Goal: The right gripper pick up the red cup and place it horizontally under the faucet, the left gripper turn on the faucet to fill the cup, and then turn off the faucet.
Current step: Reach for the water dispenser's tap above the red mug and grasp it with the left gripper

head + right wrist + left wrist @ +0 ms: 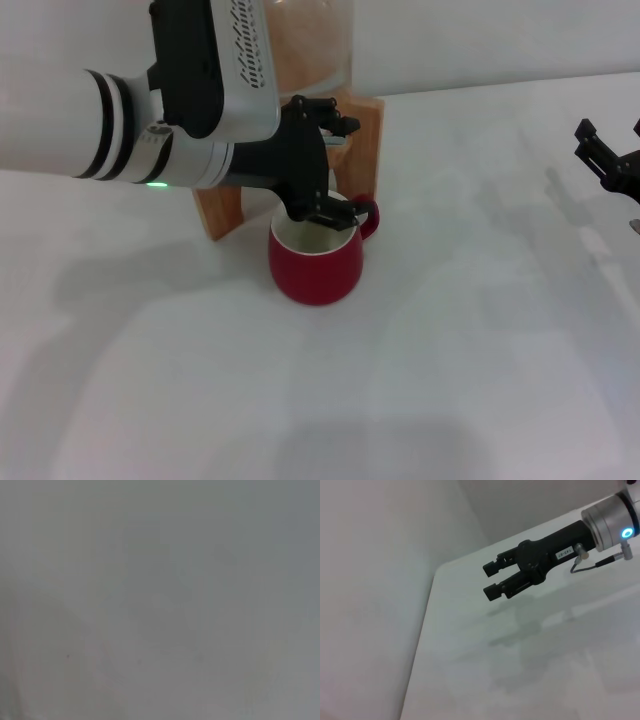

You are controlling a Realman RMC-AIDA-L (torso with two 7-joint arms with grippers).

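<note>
The left gripper (325, 165), open, reaches over the upright red cup (315, 262) toward the hidden faucet — right gripper (492, 579) open, empty, well apart on the table (480, 350).

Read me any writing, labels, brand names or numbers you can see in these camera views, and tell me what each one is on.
Small white label on the right gripper, left wrist view: has dark characters, too small to read.
Left gripper, red cup and wooden stand, head view: no text visible.
Right wrist view: no text at all.
So nothing can be quoted.
</note>
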